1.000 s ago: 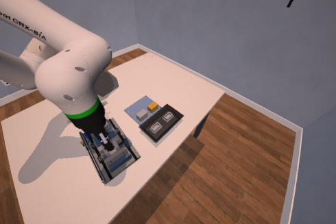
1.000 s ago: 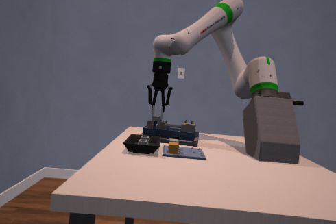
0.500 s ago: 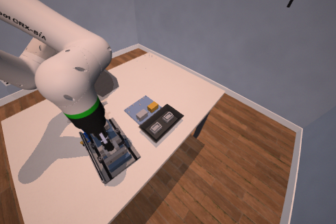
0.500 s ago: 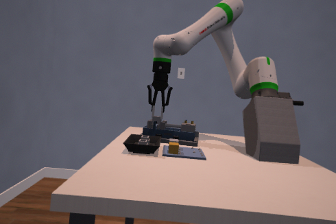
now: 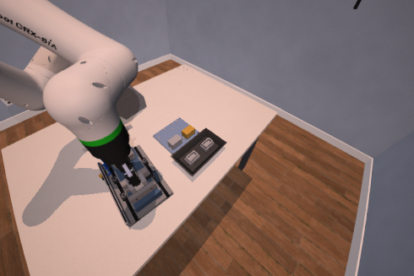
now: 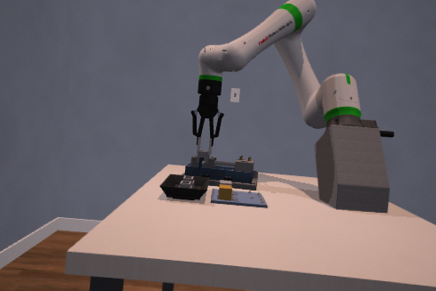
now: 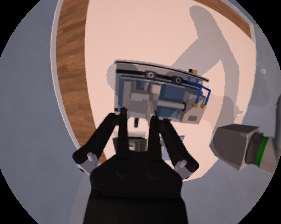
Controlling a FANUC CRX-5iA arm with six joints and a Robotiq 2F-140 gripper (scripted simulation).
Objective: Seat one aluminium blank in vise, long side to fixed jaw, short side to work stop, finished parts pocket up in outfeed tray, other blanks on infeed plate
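Note:
My gripper point(image 5: 132, 177) hangs straight down over the blue and grey vise, with its fingertips at the vise's opening. It is shut on a small pale grey block, which I take to be an aluminium blank; the fingers hide most of it. In the exterior view the fingertips point(image 6: 205, 152) reach the top of the vise point(image 6: 222, 170) at its left end. In the wrist view the fingers stand close together over the vise point(image 7: 160, 92). On the infeed plate point(image 5: 175, 134) lie one aluminium blank point(image 5: 173, 140) and one brass blank point(image 5: 188, 131).
The black outfeed tray point(image 5: 198, 150) sits next to the infeed plate, near the table's edge, and holds two finished parts point(image 5: 193, 157) point(image 5: 207, 143), pockets up. The robot's grey base point(image 6: 351, 168) stands at the far right of the table.

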